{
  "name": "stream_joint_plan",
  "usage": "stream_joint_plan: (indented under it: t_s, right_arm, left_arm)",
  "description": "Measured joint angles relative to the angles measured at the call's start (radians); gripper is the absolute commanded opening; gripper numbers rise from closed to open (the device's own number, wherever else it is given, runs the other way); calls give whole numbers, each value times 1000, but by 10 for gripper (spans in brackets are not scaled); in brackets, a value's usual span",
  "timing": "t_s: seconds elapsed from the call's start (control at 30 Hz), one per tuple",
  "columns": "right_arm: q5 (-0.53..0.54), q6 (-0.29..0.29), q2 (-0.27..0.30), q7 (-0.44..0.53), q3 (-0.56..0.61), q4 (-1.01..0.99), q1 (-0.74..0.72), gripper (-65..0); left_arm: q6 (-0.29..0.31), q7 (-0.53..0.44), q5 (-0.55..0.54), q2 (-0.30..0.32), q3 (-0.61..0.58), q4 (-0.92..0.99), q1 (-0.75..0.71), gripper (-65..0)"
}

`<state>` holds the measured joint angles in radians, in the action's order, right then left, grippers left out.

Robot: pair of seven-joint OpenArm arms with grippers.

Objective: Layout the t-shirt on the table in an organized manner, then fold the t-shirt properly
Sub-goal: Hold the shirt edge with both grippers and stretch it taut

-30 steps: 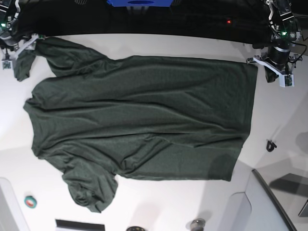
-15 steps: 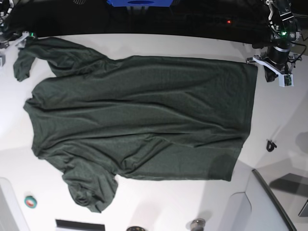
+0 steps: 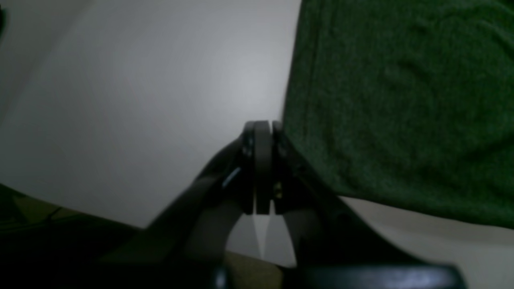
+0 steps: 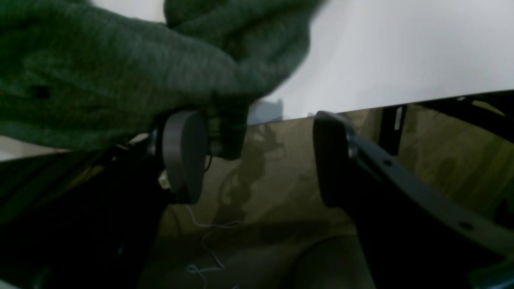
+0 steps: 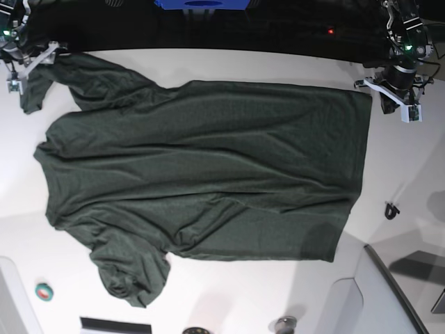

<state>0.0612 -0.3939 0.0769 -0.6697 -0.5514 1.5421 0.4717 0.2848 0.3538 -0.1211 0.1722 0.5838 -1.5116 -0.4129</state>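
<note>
**Ana:** Where does the layout step stand?

**Ben:** Nearly done, by the look of it. The large dark green long-sleeved fabric t-shirt [image 5: 201, 167] lies spread across the wide white smooth tabletop [image 5: 229, 66], body mostly flat with long soft wrinkles. One sleeve is bunched at the near edge, and the other trails toward the right gripper [image 4: 257, 156].

**Ana:** Does that gripper hold the sleeve?

**Ben:** Its jaws stand wide apart. A fold of sleeve cloth drapes over and just beside one pad [image 4: 182, 154], while the other pad has nothing against it, and the rest of the gap between them is bare. So it is not pinched. The wrist picture is blurred, so whether cloth truly rests on that pad or only hangs in front of it is uncertain.

**Ana:** And the left gripper [image 3: 261, 124]?

**Ben:** Pressed fully together on nothing. The shirt's hem corner lies just beside its fingertips, touching or nearly so, with bare table on their other side.

**Ana:** What does the next move call for?

**Ben:** Probably smoothing both sleeves flat before any fold. The right one would need the sleeve edge between its pads; the left must part its jaws to take the hem corner.

**Ana:** Any containers to mind?

**Ben:** None that hold anything for this job; the shirt sits straight on the table.
</note>
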Motion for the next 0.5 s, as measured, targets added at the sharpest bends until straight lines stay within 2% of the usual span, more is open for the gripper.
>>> stream_joint_plan:
  t_s: [0.5]
  right_arm:
    - [-5,0,17,-8,10,-51,-121,-273]
  left_arm:
    - [0,0,0,-1,4,-1,-2,-650]
